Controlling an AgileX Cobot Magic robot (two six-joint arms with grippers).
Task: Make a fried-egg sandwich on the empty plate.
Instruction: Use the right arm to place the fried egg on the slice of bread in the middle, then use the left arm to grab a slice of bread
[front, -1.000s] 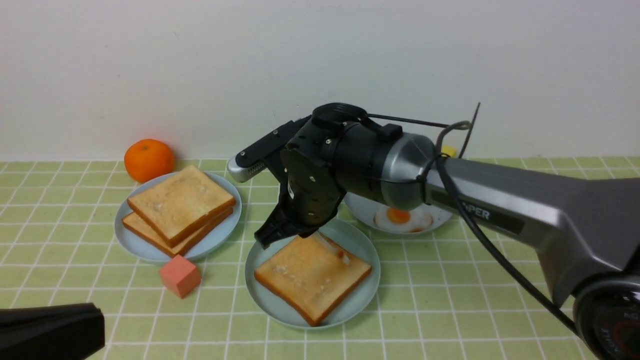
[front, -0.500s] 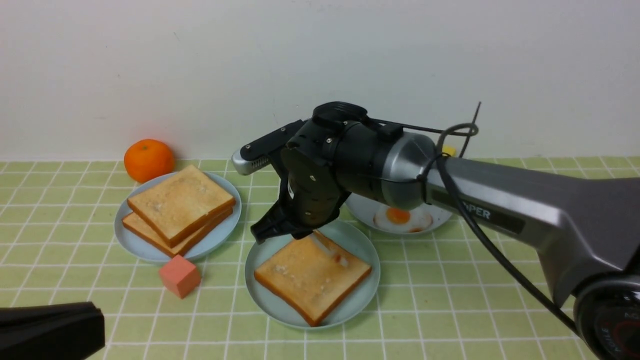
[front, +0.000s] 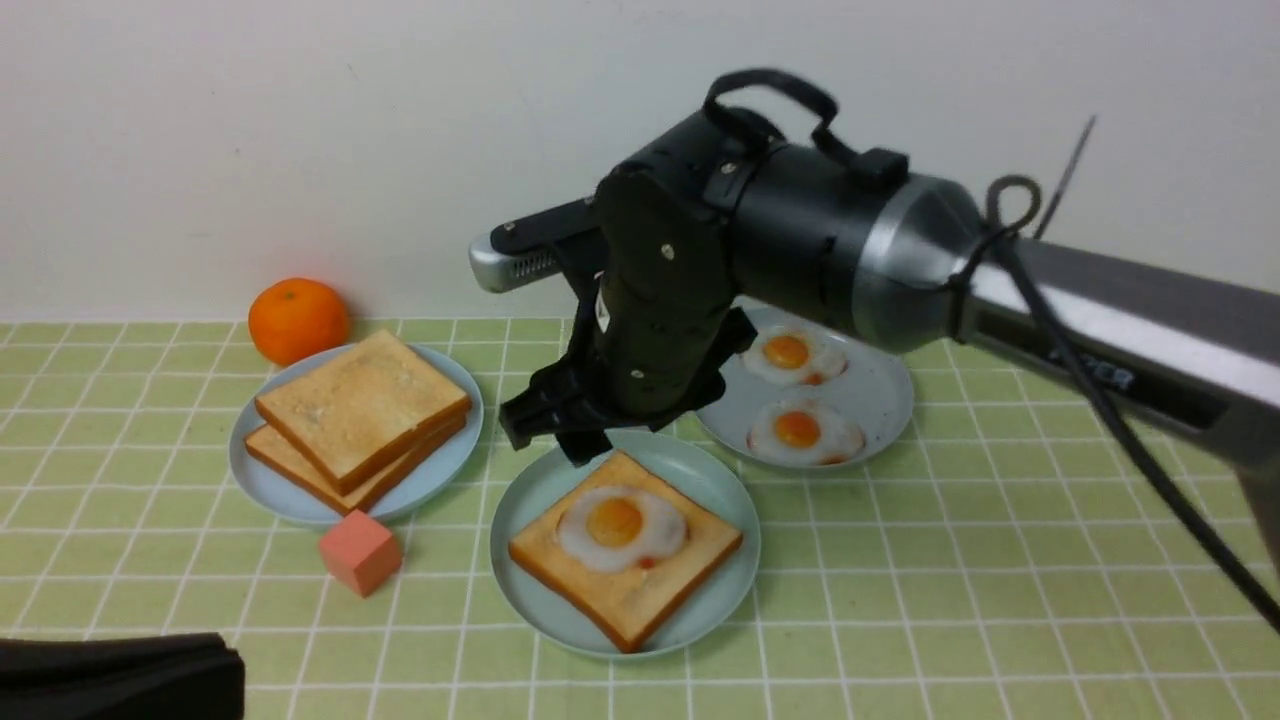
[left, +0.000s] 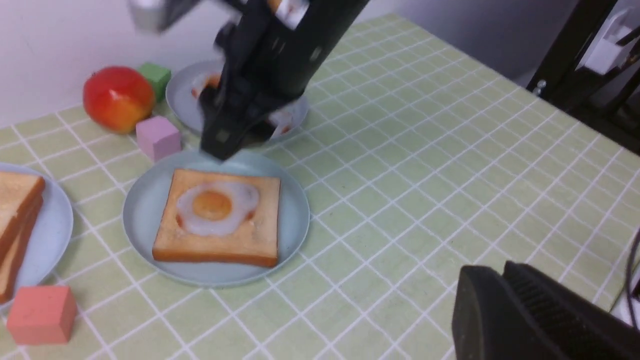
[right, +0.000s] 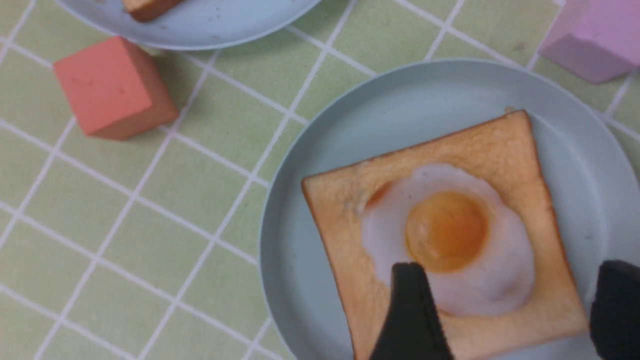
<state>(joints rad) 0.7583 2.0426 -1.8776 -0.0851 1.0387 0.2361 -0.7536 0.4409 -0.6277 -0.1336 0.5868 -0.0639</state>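
- Front view: the right gripper (front: 548, 437) hangs over the back edge of the mint plate (front: 715, 605). The egg (front: 618, 525) lies flat on the toast slice (front: 640, 600), just below the jaws. The toast stack (front: 360, 405) sits off to their left, but I think the right gripper is the nearer one.
- Left wrist view: the left jaws are squeezed together and hold nothing. This view shows a purple cube (left: 157, 137) that the front view hides.
- Right wrist view: only here can you see the right jaws wide apart with nothing between them.
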